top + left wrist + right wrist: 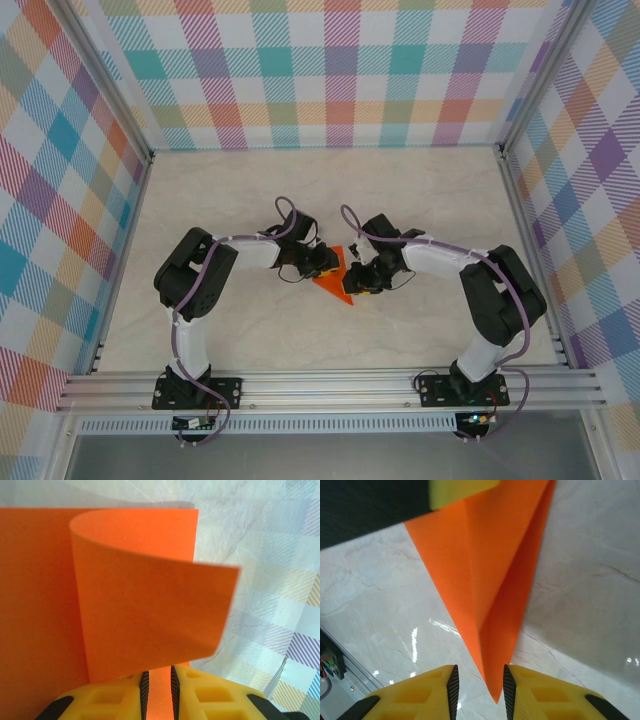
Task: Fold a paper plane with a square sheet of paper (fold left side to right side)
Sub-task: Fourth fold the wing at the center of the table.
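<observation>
Your workspace is a pale marble-look table (300, 330) boxed in by bright plaid walls (340, 70) on an aluminium frame (330, 385), and the orange square sheet of paper (338, 280) lies at its centre, partly folded. Both of your arms bend inward from their bases and meet low over that sheet, wrists facing each other. Your left gripper (157, 690) is partly open over the sheet, with a flap curling over above it, while your right gripper (479, 685) stands slightly apart, the sheet's pointed corner lying unpinched between its fingers.
</observation>
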Tool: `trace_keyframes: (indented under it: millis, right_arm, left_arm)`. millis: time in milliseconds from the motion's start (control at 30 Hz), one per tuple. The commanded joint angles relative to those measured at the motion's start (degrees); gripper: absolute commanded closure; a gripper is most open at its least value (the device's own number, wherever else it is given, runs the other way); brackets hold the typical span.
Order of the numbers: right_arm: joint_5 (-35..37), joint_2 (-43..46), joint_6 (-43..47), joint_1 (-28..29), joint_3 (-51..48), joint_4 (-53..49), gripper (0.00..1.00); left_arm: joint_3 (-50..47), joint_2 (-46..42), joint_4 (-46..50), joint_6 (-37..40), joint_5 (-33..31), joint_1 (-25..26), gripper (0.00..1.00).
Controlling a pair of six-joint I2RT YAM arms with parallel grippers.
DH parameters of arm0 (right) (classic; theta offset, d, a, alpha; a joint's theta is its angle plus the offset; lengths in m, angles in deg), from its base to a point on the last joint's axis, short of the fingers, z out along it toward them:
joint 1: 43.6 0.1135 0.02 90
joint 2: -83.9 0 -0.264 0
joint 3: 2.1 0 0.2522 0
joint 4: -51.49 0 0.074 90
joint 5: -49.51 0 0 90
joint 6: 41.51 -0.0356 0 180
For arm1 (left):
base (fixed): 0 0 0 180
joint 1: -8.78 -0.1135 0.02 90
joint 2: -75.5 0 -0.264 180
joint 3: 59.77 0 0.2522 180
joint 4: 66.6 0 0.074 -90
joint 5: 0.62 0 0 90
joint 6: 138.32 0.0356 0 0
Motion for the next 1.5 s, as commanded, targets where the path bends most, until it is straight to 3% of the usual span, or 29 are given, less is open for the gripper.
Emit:
trace_keyframes:
  millis: [0, 500, 1467]
  right_arm:
    - [0.4, 1.2, 0.6, 1.4, 2.7, 0.3, 0.71]
    - [4.0, -5.9, -0.8, 4.6, 6.0, 1.0, 0.77]
    - [11.7, -8.3, 0.4, 5.8, 6.9, -3.9, 0.78]
  left_arm:
    - [-0.5, 1.6, 5.1, 0.2, -2.6, 0.0, 0.78]
    - [-0.2, 2.0, 5.2, 0.4, -2.4, 0.0, 0.78]
    - [-0.7, 1.8, 5.0, 0.3, -2.6, 0.0, 0.78]
